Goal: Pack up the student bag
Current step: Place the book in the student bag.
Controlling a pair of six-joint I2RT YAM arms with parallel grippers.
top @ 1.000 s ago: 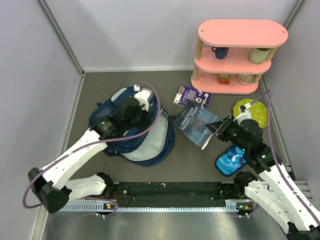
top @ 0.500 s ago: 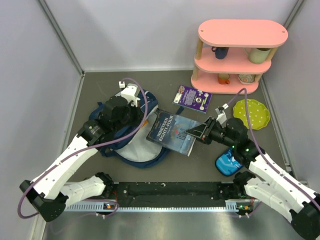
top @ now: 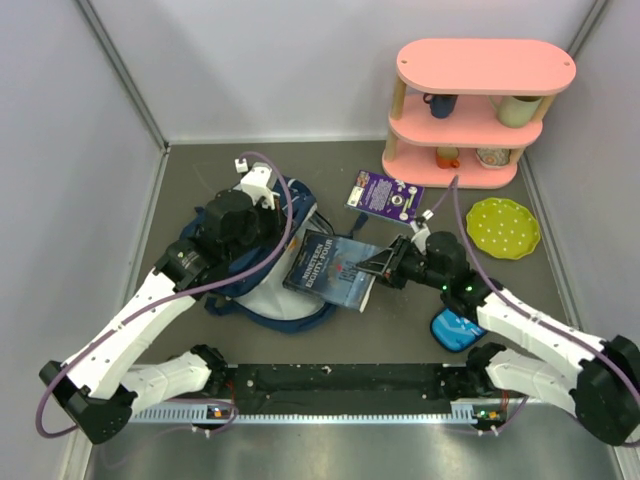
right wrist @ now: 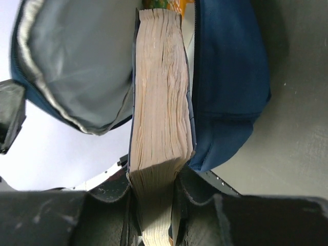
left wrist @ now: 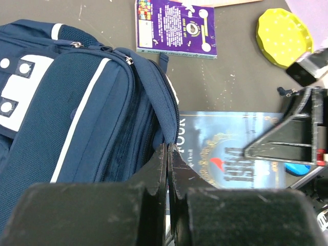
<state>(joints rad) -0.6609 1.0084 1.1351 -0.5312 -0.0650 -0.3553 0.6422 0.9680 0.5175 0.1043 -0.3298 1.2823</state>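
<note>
edges and clearance: my left gripper (left wrist: 167, 148) was closed right down, its tips nipping the zip rim of the student bag (left wrist: 77, 113). my right gripper (right wrist: 156, 205) stood partly open, clamped across the page edge of a thick book (right wrist: 161, 102). the book's far end sat in the bag's mouth, with grey lining standing off on one side and the navy wall close against the other. from above, the book's cover overlapped the bag's right rim. a purple booklet (top: 385, 195) lay just beyond the book's far corner, apart from it. a blue pencil case (top: 455, 328) lay partly under my right forearm. a yellow dotted plate (top: 503, 227) and a pink shelf (top: 470, 110) stood well clear on the right. bare table (top: 200, 165) ran between the bag and the back wall. the left wall was near the bag.

the bag: it lay left of centre on the table. it was navy fabric with white stripe trim and white buckle patches on the front pocket. pale grey lining showed at the gaping mouth, which faced right toward the book.
</note>
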